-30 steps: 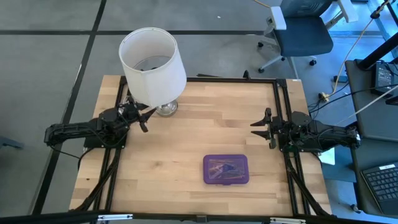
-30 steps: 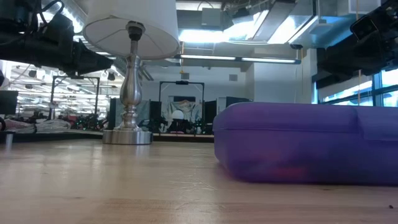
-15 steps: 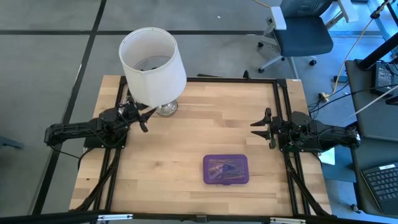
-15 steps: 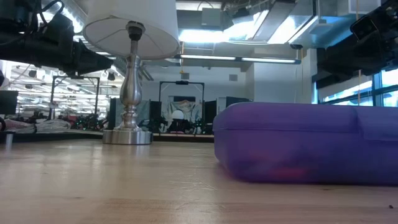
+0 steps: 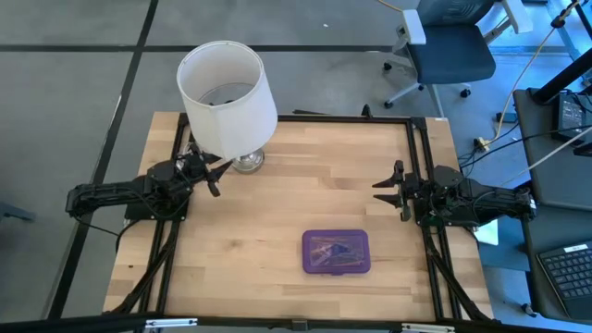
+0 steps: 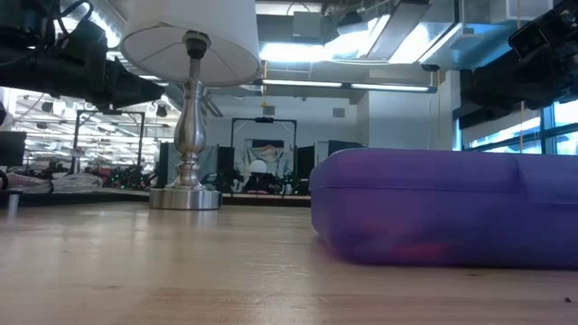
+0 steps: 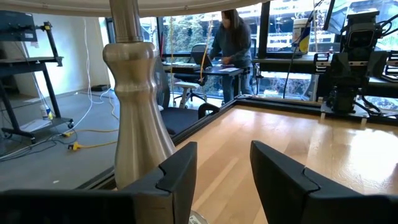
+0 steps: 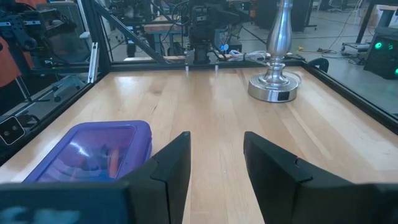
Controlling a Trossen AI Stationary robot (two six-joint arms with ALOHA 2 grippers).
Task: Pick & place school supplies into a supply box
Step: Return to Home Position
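The supply box, a translucent purple case, lies closed flat on the table near its front edge; it fills the right of the low view and shows in the right wrist view. Pens show dimly through its lid as coloured streaks. My left gripper hangs open at the table's left side beside the lamp's base, nothing between its fingers. My right gripper hangs open at the table's right side, level, with nothing between its fingers.
A lamp with a white shade and a silver stem and base stands at the table's far left, close to my left gripper. A black frame borders the table. An office chair stands beyond the far edge. A person works at a desk in the room behind.
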